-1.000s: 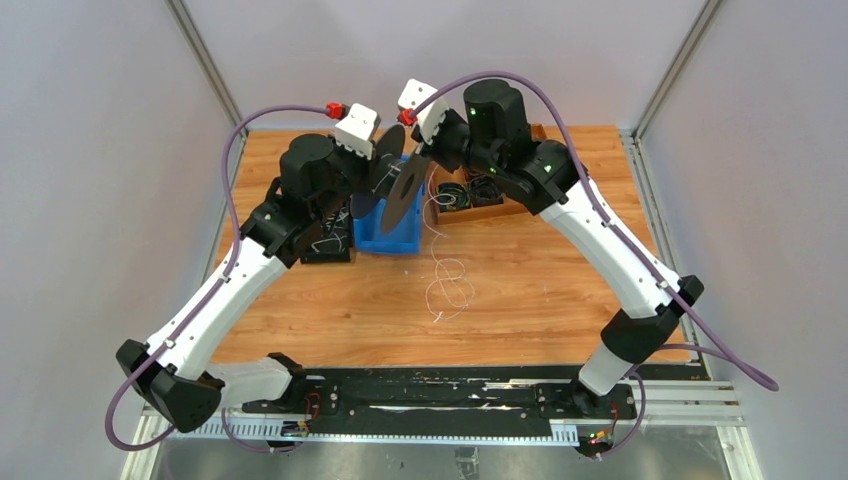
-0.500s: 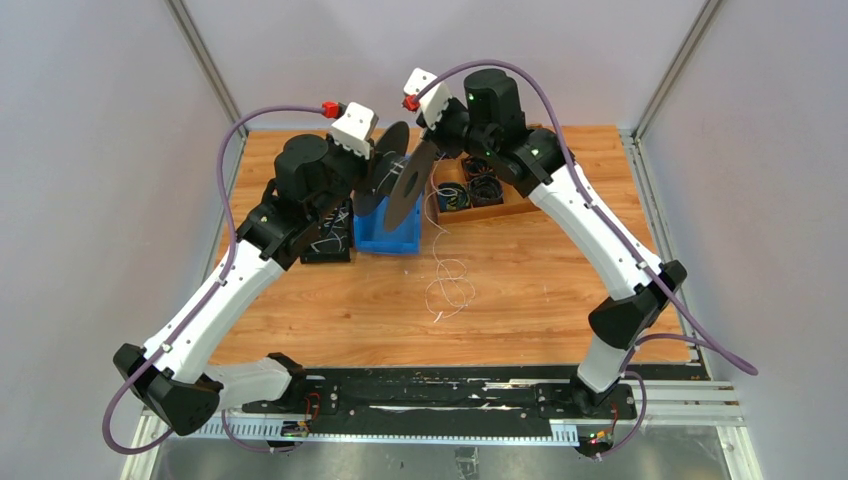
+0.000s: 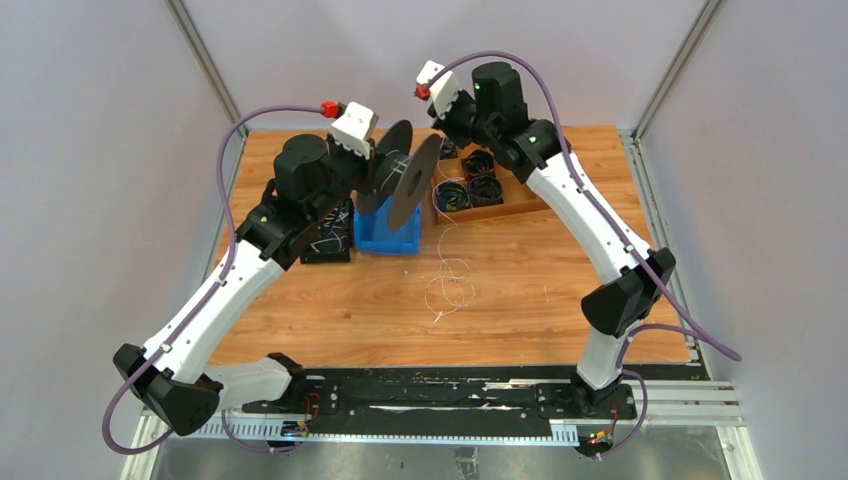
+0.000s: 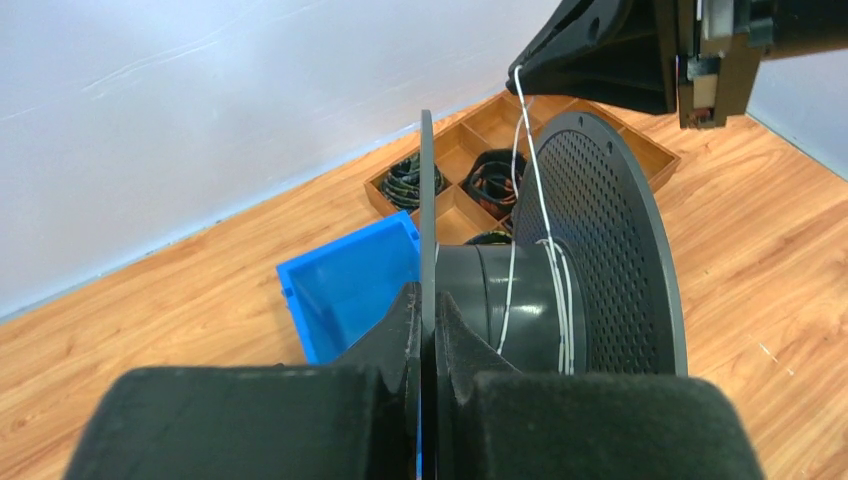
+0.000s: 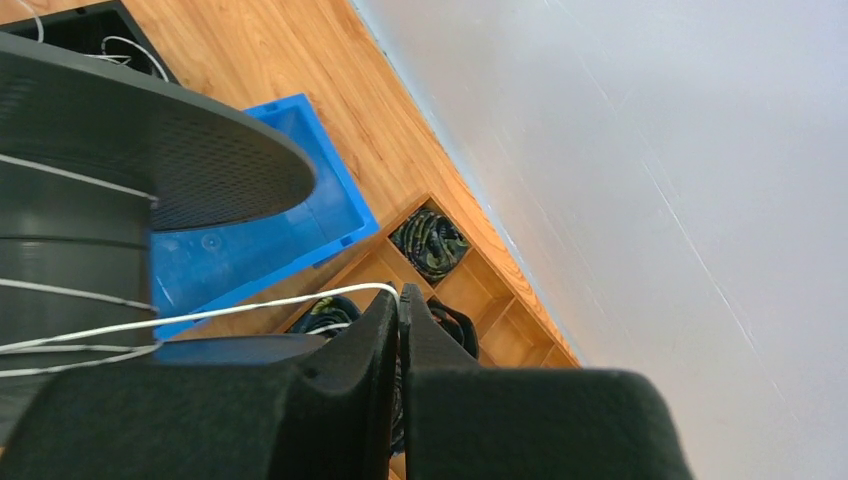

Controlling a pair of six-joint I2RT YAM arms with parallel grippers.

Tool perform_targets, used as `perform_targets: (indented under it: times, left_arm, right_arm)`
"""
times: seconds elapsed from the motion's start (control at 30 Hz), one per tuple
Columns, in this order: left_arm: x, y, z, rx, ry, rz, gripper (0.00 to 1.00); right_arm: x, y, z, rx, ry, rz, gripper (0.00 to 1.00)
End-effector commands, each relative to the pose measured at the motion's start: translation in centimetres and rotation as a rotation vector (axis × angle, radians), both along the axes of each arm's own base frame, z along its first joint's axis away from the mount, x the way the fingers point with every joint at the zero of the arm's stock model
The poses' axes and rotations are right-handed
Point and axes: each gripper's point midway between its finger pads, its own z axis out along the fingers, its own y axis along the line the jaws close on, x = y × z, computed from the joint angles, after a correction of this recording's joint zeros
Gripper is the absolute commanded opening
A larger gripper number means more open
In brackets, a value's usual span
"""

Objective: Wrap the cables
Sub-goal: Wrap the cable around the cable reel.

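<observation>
Cables (image 3: 447, 285): the slack lies in loose loops on the table (image 3: 540, 270), just in front of the blue bin (image 3: 390, 238), with a strand rising toward the reel (image 4: 600, 250). Your left gripper (image 4: 427, 300) is clamped on one reel flange, and the hub axis points toward the right arm. Your right gripper (image 5: 398, 298) is pinched shut on the strand just above the hub, so the wire meets the hub crosswise. There are a few turns on it. I'd say the right arm is placed to feed.

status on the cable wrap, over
Left gripper shut on spool. Right gripper shut on cable, few turns wound. Slack looped on table, nothing blocking.
</observation>
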Motion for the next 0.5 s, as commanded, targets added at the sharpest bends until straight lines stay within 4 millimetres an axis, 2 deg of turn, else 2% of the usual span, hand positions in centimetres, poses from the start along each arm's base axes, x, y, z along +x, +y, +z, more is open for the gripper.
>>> perform_targets:
  times: [0.0,0.2,0.47]
  left_arm:
    - [-1.8,-0.2,1.0,-0.020,-0.011,-0.057,0.00]
    - [-2.1,-0.5,1.0,-0.027,-0.011,-0.079,0.00]
    - [-2.2,-0.6,1.5,-0.053,-0.006,-0.093,0.00]
  right_arm:
    - [4.0,-3.7,2.3,0.069,-0.085,-0.130,0.01]
    - [4.7,-4.4,0.7,0.157,0.004,-0.097,0.01]
    - [4.1,-4.4,-3.1,0.235,0.169,-0.021,0.01]
